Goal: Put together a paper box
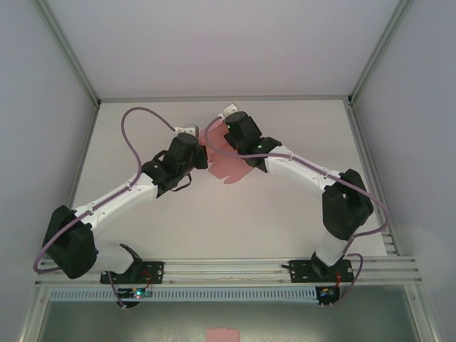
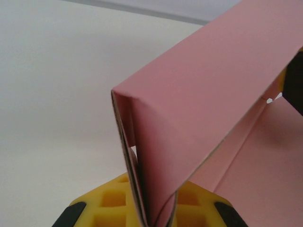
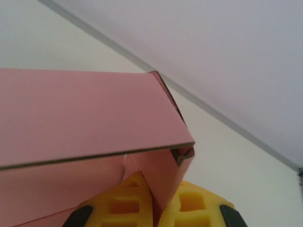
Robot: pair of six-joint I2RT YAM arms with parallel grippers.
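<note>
The paper box (image 1: pixel 228 165) is thin pink card, partly folded, held above the white table (image 1: pixel 285 221) between both arms at the middle back. From the left, my left gripper (image 1: pixel 204 158) is shut on it; in the left wrist view its yellow pads (image 2: pixel 111 204) pinch a doubled folded wall of the paper box (image 2: pixel 203 90) at the left gripper (image 2: pixel 152 216). My right gripper (image 1: pixel 229 140) comes in from the back right, and in the right wrist view the right gripper (image 3: pixel 164 212) is shut on an end wall of the paper box (image 3: pixel 80 113), with the yellow pads (image 3: pixel 124 201) tight on either side.
A small pink paper scrap (image 1: pixel 221 335) lies below the aluminium rail (image 1: pixel 228 269) that carries the arm bases. Enclosure walls and metal posts (image 1: pixel 68 53) bound the table on the left, right and back. Purple cables (image 1: pixel 132 135) loop above both arms.
</note>
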